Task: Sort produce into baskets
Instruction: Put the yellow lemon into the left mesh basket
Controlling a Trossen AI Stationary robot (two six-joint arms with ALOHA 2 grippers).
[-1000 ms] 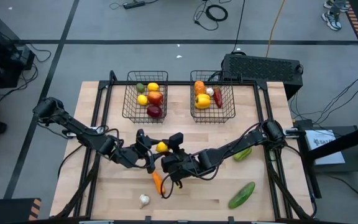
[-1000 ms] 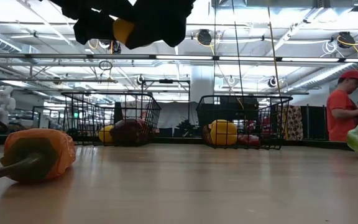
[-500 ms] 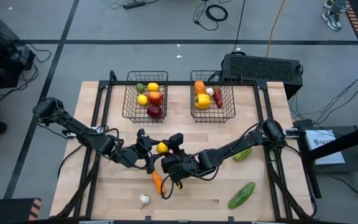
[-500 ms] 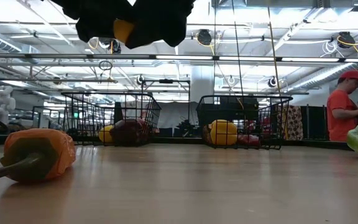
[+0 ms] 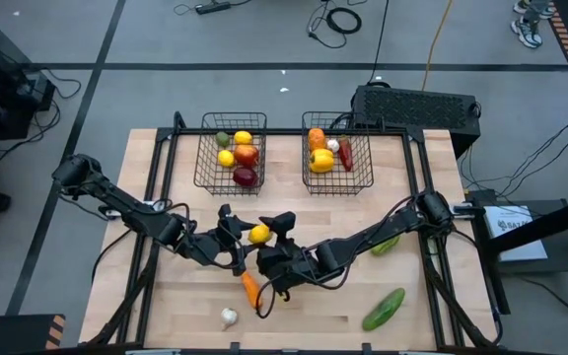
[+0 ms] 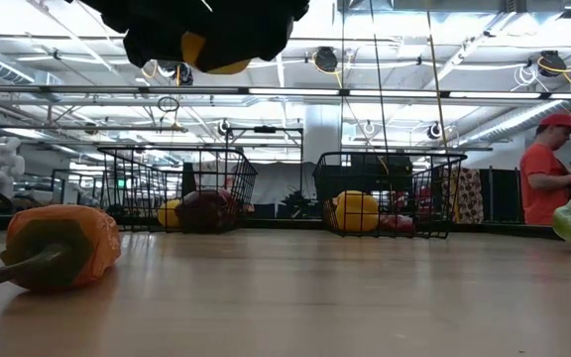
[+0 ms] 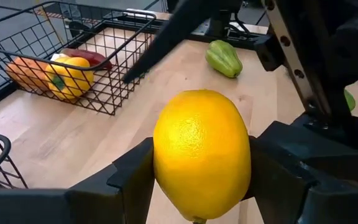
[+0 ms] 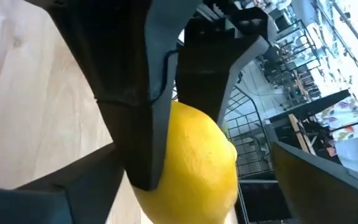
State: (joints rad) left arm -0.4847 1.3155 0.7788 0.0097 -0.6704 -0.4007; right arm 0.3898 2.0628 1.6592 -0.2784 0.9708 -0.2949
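A yellow lemon (image 5: 259,234) hangs above the middle of the table, and my left gripper (image 5: 246,238) is shut on it, reaching in from the table's left. My right gripper (image 5: 272,237) reaches in from the right. It is open, its fingers wide on either side of the lemon (image 8: 197,162) without touching it. The two wire baskets stand at the far edge. The left basket (image 5: 205,166) holds lemons, a red apple and a lime. The right basket (image 5: 367,168) holds a yellow pepper, a chilli and garlic. On the table lie a carrot (image 5: 251,288), a garlic (image 5: 228,318) and a cucumber (image 5: 384,309). My left gripper pinches the lemon's two opposite sides (image 7: 161,163) between its two fingers (image 7: 132,180), across its middle. The fingers come from the table's left, slanting a little downward. The lemon is lifted clear of the table.
A second green vegetable (image 5: 386,243) lies at the right under my right arm. The carrot (image 6: 57,246) lies just near-side of both grippers. Bare wood shows between the grippers and the baskets. A person in red (image 6: 548,178) stands beyond the table.
My right gripper has opened and let go of the lemon, its fingers now standing wide of it. The lemon stays where it was, in my left gripper, above the table.
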